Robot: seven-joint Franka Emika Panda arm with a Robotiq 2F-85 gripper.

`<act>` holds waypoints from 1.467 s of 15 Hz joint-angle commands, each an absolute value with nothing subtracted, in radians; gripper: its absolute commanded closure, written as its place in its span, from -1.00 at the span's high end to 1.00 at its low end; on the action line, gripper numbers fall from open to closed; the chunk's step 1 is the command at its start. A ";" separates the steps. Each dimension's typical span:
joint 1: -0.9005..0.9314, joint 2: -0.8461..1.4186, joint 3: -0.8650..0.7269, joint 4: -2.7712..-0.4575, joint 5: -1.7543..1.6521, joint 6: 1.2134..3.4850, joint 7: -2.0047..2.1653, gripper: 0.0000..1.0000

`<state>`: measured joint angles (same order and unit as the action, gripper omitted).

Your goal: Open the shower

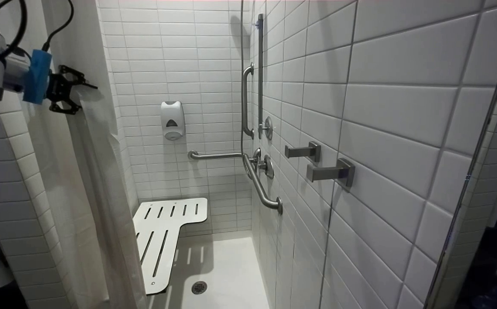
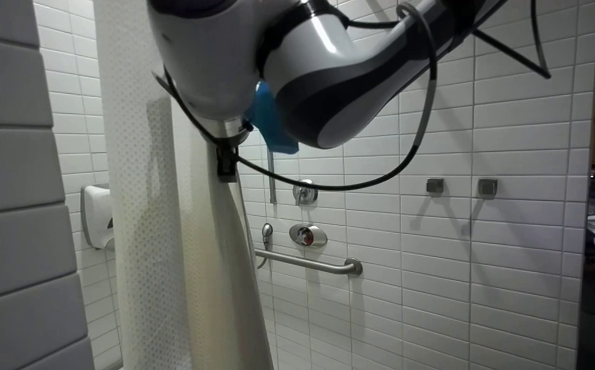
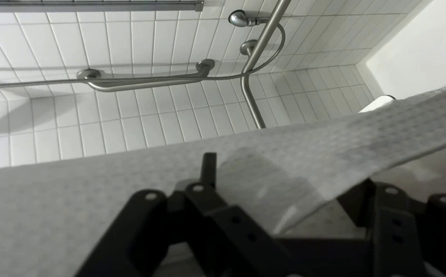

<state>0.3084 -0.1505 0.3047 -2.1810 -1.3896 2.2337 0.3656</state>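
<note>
The shower is a white-tiled stall (image 1: 214, 86) with its tall white curtain (image 1: 115, 249) gathered at the left side. The curtain also shows in an exterior view (image 2: 148, 267) and across the wrist view (image 3: 72, 200). My gripper (image 1: 86, 98) is at the curtain's upper part, its fingers spread. In the wrist view the gripper (image 3: 284, 179) is open, with a curtain edge running between the fingers; the right finger is partly behind the cloth. In an exterior view the arm hides most of the gripper (image 2: 227, 165). A white slatted seat (image 1: 158, 231) is inside the stall.
Chrome grab bars (image 1: 260, 189) and valve handles (image 1: 267, 166) are on the tiled walls. Two square hooks (image 1: 330, 172) stick out from the right wall. A soap dispenser (image 1: 172, 120) hangs at the back. A tiled wall end (image 2: 15, 205) stands beside the curtain. Loose cables hang from the arm.
</note>
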 commanded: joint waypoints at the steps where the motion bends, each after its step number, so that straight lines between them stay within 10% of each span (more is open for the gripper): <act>1: 0.277 -0.362 0.243 -2.322 -1.390 2.341 0.415 1.00; 11: 0.184 -0.669 0.039 -2.438 -1.350 2.528 0.465 1.00; 22: 0.110 -0.420 -0.158 -2.196 -0.798 2.558 0.426 1.00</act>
<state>0.0539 -0.5121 -0.0835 -2.2800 -0.9615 2.5653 0.4943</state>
